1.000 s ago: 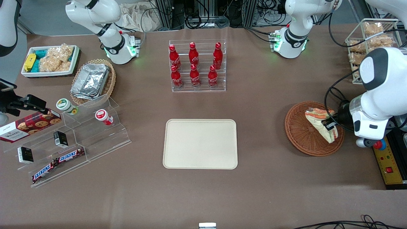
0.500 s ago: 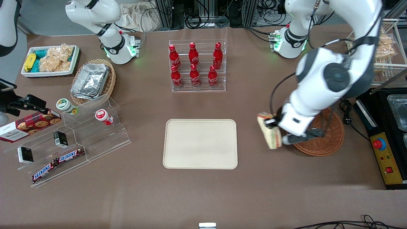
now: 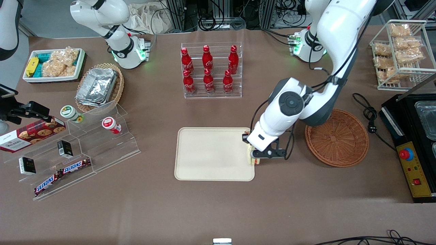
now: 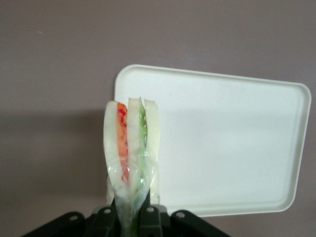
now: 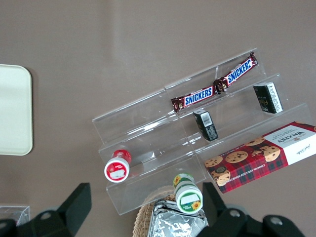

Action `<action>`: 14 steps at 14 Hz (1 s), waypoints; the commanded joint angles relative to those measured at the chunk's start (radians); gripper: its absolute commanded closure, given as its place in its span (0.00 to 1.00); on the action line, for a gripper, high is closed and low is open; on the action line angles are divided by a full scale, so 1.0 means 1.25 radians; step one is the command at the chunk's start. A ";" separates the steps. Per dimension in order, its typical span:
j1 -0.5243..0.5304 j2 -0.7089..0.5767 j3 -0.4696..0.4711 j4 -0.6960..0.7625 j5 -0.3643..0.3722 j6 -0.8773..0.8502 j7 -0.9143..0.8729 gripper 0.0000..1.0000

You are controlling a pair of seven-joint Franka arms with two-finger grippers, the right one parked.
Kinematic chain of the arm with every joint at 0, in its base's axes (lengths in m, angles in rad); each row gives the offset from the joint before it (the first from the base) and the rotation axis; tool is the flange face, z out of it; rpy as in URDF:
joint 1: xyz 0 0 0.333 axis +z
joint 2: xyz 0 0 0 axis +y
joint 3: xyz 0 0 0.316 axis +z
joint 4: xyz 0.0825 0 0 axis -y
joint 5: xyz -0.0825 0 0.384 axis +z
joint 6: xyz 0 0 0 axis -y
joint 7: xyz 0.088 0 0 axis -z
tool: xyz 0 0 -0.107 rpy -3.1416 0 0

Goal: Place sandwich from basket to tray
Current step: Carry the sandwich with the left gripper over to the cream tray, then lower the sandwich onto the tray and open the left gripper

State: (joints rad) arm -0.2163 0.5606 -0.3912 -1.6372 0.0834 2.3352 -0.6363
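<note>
My left gripper (image 3: pixel 252 156) is shut on the sandwich (image 4: pixel 131 148), a wedge in clear wrap with pale bread and orange-red and green filling. It hangs above the edge of the cream tray (image 3: pixel 207 153) on the working arm's side; in the front view only a pale bit of the sandwich (image 3: pixel 251 157) shows under the wrist. In the left wrist view the fingers (image 4: pixel 148 216) pinch the wrap at the wedge's narrow end, and the tray (image 4: pixel 232 148) lies below, bare. The round reddish-brown basket (image 3: pixel 336 137) stands empty beside the tray, toward the working arm's end.
A clear rack of red cola bottles (image 3: pixel 209 69) stands farther from the front camera than the tray. A stepped acrylic shelf (image 3: pixel 78 149) with snack bars and cups lies toward the parked arm's end. A wire rack of snack bags (image 3: pixel 398 51) and a black cable (image 3: pixel 366 109) lie near the basket.
The gripper lowered the sandwich it already held and carried it sideways to the tray's near edge. The basket is still empty.
</note>
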 commanded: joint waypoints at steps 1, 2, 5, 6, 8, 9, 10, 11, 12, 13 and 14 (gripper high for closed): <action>-0.034 0.070 0.011 0.040 0.035 0.028 0.001 1.00; -0.049 0.085 0.028 0.040 0.045 0.046 0.001 1.00; -0.104 0.106 0.082 0.040 0.044 0.078 -0.004 0.82; -0.106 0.109 0.083 0.040 0.043 0.078 -0.005 0.67; -0.106 0.114 0.084 0.045 0.042 0.089 -0.030 0.01; -0.106 0.112 0.084 0.045 0.044 0.089 -0.052 0.01; -0.106 0.110 0.084 0.045 0.045 0.089 -0.059 0.01; -0.104 0.104 0.084 0.046 0.045 0.086 -0.060 0.01; -0.102 0.093 0.084 0.051 0.044 0.077 -0.060 0.01; -0.098 0.070 0.084 0.051 0.043 0.055 -0.068 0.01; -0.095 0.047 0.084 0.054 0.042 0.009 -0.071 0.01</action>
State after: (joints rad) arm -0.3307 0.6811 -0.2979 -1.5775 0.1270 2.4288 -0.6918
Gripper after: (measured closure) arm 0.194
